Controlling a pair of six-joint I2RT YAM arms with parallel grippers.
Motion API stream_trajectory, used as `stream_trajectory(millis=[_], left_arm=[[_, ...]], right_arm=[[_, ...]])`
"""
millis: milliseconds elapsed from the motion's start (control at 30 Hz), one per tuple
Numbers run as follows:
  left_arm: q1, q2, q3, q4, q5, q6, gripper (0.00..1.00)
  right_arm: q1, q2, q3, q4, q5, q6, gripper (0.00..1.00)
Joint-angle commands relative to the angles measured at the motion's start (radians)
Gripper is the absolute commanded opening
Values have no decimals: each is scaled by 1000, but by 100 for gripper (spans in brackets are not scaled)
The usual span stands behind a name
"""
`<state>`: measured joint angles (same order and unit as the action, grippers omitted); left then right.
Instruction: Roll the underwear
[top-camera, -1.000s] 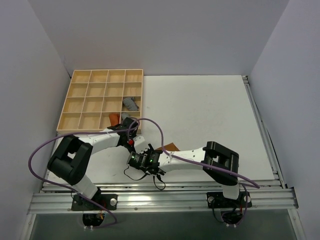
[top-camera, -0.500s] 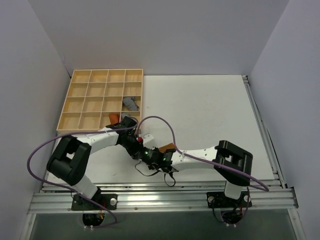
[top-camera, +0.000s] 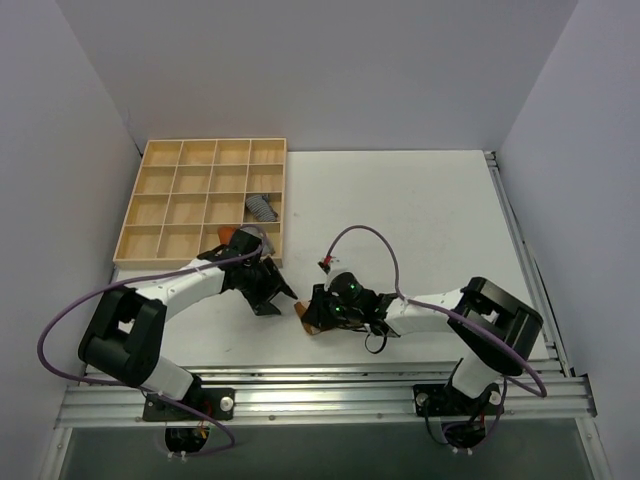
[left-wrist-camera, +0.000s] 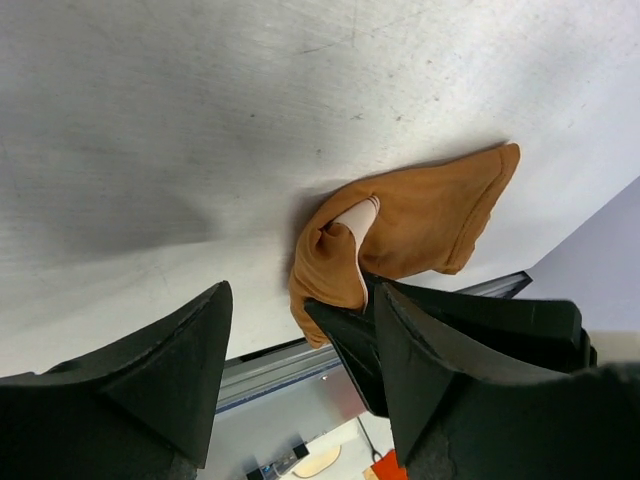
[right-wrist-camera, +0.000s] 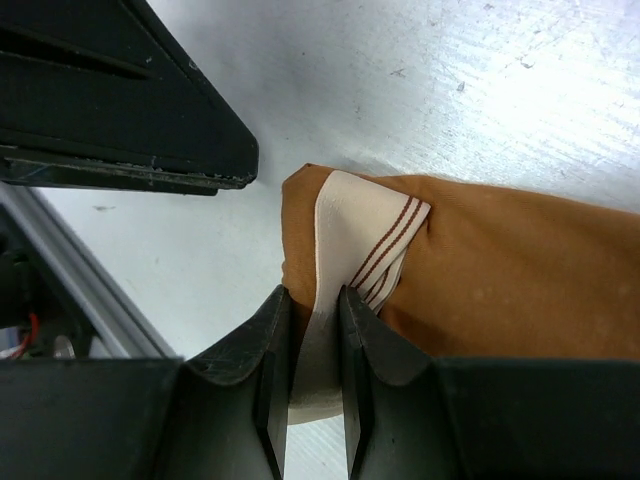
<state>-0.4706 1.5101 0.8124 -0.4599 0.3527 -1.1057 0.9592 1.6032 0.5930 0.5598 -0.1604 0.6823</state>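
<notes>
The underwear (left-wrist-camera: 420, 215) is a caramel-brown bundle lying crumpled on the white table near its front edge, and shows as a small brown patch (top-camera: 310, 325) in the top view. Its pale band with thin brown stripes (right-wrist-camera: 352, 225) runs down between my right gripper's jaws. My right gripper (right-wrist-camera: 315, 315) is shut on that band, low over the table (top-camera: 319, 311). My left gripper (left-wrist-camera: 300, 345) stands open just left of the underwear (top-camera: 276, 297) with nothing between its fingers. One black left finger (right-wrist-camera: 120, 100) hangs beside the cloth.
A wooden compartment tray (top-camera: 160, 200) sits at the back left, holding a grey rolled cloth (top-camera: 262, 207) and an orange cloth (top-camera: 228, 235). The metal rail (top-camera: 320, 385) runs along the near table edge, close to both grippers. Purple cables loop over the arms.
My left gripper has opened, let go of the underwear and drawn back left. My right gripper has shut on the pale band.
</notes>
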Motion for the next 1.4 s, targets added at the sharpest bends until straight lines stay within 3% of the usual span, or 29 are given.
stream_trajectory(millis=[0,133,167,700,933,1233,1367], left_arm=[[-17,-44,-9,93,22,15,66],[-37,-34,-12,102,15,7,68],[-54,-22,-7,113,15,4,68],[-146,111,68,133,23,33,69],[-166,170,94,199,74,61,67],[-186,190,71,263,169,101,59],[-184,177,70,218,172,135,59]], right_arm=[[-45,15,-91,32,-142,40,0],[-74,8,-153,116,-188,48,0],[-85,4,-220,203,-191,66,0],[-93,-32,-409,451,-149,132,0],[-93,35,-447,580,-182,146,1],[-94,43,-440,568,-186,135,2],[-102,41,-456,584,-185,135,2]])
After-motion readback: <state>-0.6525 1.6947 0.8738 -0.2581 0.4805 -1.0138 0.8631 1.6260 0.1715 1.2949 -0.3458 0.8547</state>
